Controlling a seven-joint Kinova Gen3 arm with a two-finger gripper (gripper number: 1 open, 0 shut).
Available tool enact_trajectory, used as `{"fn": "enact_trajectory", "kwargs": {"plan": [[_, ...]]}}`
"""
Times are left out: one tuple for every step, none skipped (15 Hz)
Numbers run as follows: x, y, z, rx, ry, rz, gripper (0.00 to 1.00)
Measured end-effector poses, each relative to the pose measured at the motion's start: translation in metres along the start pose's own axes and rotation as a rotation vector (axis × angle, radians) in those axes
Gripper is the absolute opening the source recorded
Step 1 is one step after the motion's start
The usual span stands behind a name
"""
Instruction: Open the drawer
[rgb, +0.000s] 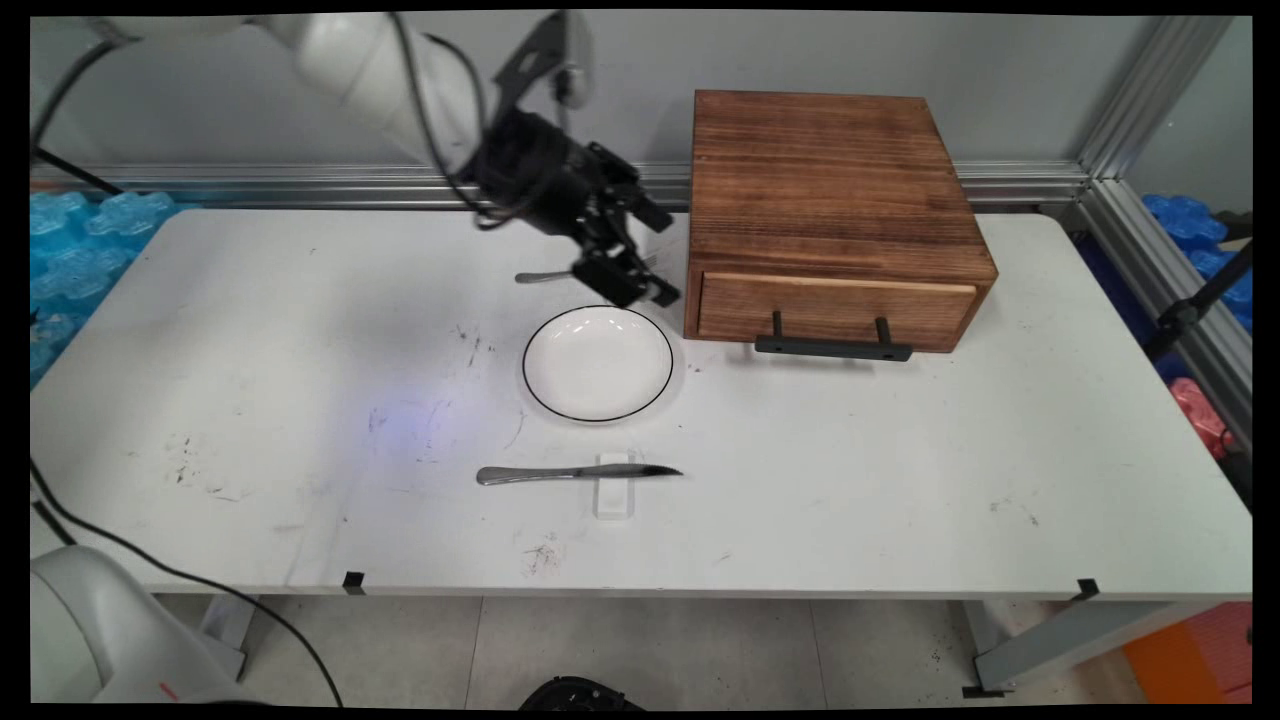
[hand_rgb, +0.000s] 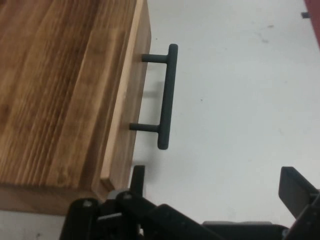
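Main view: the claw (rgb: 665, 258) hangs in the air just left of the box (rgb: 830, 190), near its front left corner.
Hand view: the claw (hand_rgb: 215, 187) looks down along the front of the box (hand_rgb: 55, 90) at the handle (hand_rgb: 167, 95).
Claw: its two fingers (hand_rgb: 137, 180) stand wide apart, with nothing between them. It touches nothing.
Box: brown wood, at the back of the table (rgb: 900, 480), against the wall side.
Drawer (rgb: 835, 308): in the front of the box, pushed all the way in.
Handle (rgb: 833, 347): a black bar on two short posts, sticking out from the drawer. Nothing holds it.
Fork (rgb: 545, 276): flat on the table left of the box, partly hidden behind the claw.
Plate (rgb: 598, 362): white with a thin dark rim, left of the box and a bit nearer to us. Nothing lies on it.
Knife (rgb: 575, 473): well in front of the box and to its left, past the plate, lying across a small white rest (rgb: 614, 500).
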Motion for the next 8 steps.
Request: {"fn": "enact_trajectory", "kwargs": {"plan": [[0.009, 0.000, 0.009, 0.005, -0.014, 0.008, 1.00], [0.018, 0.000, 0.018, 0.010, -0.029, 0.017, 1.00], [0.027, 0.000, 0.029, 0.015, -0.048, 0.027, 1.00], [0.036, 0.000, 0.040, 0.021, -0.068, 0.036, 1.00], [0.042, 0.000, 0.050, 0.025, -0.085, 0.045, 1.00], [0.050, 0.001, 0.061, 0.028, -0.105, 0.054, 1.00], [0.056, 0.001, 0.070, 0.029, -0.122, 0.063, 1.00], [0.063, 0.002, 0.081, 0.030, -0.141, 0.071, 1.00]]}}
